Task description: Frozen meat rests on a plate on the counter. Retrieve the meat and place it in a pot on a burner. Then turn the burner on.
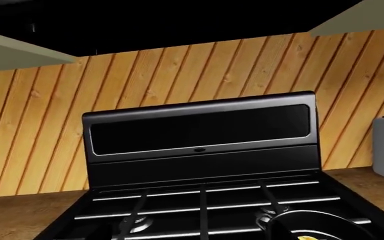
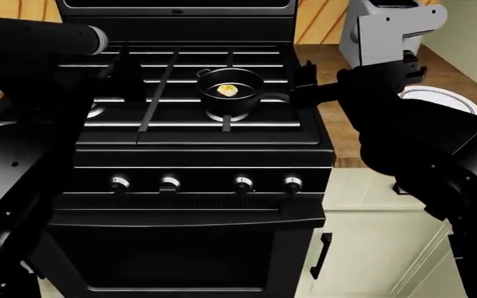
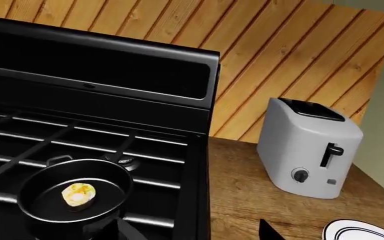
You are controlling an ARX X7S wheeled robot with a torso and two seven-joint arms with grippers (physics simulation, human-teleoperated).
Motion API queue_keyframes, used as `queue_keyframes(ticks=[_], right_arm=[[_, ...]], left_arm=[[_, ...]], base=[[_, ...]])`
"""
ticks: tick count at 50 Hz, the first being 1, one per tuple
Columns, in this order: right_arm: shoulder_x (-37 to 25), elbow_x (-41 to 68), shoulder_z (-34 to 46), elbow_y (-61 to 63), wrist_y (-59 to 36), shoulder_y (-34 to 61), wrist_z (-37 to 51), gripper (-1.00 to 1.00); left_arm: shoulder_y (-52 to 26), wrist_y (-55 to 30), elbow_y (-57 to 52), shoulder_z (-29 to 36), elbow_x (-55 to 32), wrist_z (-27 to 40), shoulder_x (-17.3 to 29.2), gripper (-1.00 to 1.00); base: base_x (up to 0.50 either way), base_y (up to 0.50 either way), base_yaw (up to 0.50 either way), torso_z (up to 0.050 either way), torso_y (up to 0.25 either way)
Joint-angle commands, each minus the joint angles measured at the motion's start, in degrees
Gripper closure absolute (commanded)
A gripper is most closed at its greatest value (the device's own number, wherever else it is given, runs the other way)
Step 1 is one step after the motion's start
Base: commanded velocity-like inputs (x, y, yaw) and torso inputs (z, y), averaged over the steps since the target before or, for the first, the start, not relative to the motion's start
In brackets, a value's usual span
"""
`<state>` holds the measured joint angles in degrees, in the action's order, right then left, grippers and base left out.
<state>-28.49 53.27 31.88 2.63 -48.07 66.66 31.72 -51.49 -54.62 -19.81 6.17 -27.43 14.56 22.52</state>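
Observation:
The black pot (image 2: 231,93) stands on the range's grates with the yellowish meat (image 2: 228,91) lying inside it. The right wrist view shows the pot (image 3: 75,197) and the meat (image 3: 78,194) too. A burner's silver ring (image 2: 276,98) peeks out beside the pot. My right gripper (image 2: 303,84) hovers just right of the pot, open, its fingertips (image 3: 269,231) spread wide with nothing held. The white plate (image 2: 437,99) lies on the wood counter (image 2: 346,143) behind my right arm. My left gripper (image 2: 127,67) hangs over the range's left side, and its fingers do not show clearly.
A grey toaster (image 3: 309,150) stands on the counter at the back right. Several knobs (image 2: 169,183) line the range's front panel. The range's back panel (image 1: 202,132) rises in front of the plank wall. Cream cabinets (image 2: 363,242) sit under the counter.

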Motion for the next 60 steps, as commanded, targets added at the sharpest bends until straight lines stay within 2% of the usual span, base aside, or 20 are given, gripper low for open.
queue_keyframes(ticks=[1, 6, 8, 10, 13, 16, 20, 30, 52, 60], right_arm=[[-0.2, -0.4, -0.1, 0.7, 1.9, -0.8, -1.1, -1.00], [0.4, -1.2, -0.1, 1.5, 4.5, -2.2, -1.6, -1.00], [0.7, -1.7, 0.1, 2.0, 5.6, -3.0, -1.6, -1.00], [1.0, -2.2, 0.1, 2.4, 6.7, -3.7, -1.5, -1.00], [1.6, -2.8, 0.2, 2.8, 8.3, -4.7, -1.4, -1.00], [2.0, -3.4, 0.4, 3.4, 9.2, -5.3, -1.1, -1.00], [2.3, -3.8, 0.6, 4.8, 9.9, -6.2, -0.2, -1.00], [2.1, -3.6, 0.6, 9.3, 9.5, -8.2, 3.0, -1.00], [-1.5, -2.6, -0.3, 19.4, 10.2, -16.9, 9.3, -1.00], [-1.3, -3.3, 0.0, 24.8, 10.9, -21.5, 14.4, -1.00]], left_arm=[[1.8, 9.3, 1.3, -0.5, -0.5, -4.9, -0.2, -1.00], [1.8, 9.3, 1.6, -1.0, -1.8, -5.9, -0.4, -1.00], [15.3, 12.2, -8.5, -5.2, -3.2, -5.2, 1.9, -1.00], [24.4, 17.0, -12.1, -6.7, -1.5, -5.5, 2.7, -1.00], [32.2, 23.6, -12.7, -6.1, 3.0, -5.3, 2.4, -1.00], [36.2, 29.3, -9.9, -5.1, 6.2, -5.5, 1.4, -1.00], [38.6, 35.8, -4.3, -3.8, 9.5, -6.3, 0.0, -1.00], [44.7, 39.8, -2.3, -2.6, 12.3, -4.3, -1.8, -1.00], [47.7, 43.9, -1.4, -1.2, 13.0, -3.6, -3.5, -1.00], [48.2, 47.2, -0.8, -1.5, 13.0, -3.6, -4.2, -1.00]], base=[[0.00, 0.00, 0.00, 0.000, 0.000], [0.00, 0.00, 0.00, 0.000, 0.000], [0.00, 0.00, 0.00, 0.000, 0.000], [0.00, 0.00, 0.00, 0.000, 0.000], [0.00, 0.00, 0.00, 0.000, 0.000], [0.00, 0.00, 0.00, 0.000, 0.000], [0.00, 0.00, 0.00, 0.000, 0.000], [0.00, 0.00, 0.00, -0.047, 0.000], [0.00, 0.00, 0.00, -0.050, 0.000], [0.00, 0.00, 0.00, -0.050, 0.000]])
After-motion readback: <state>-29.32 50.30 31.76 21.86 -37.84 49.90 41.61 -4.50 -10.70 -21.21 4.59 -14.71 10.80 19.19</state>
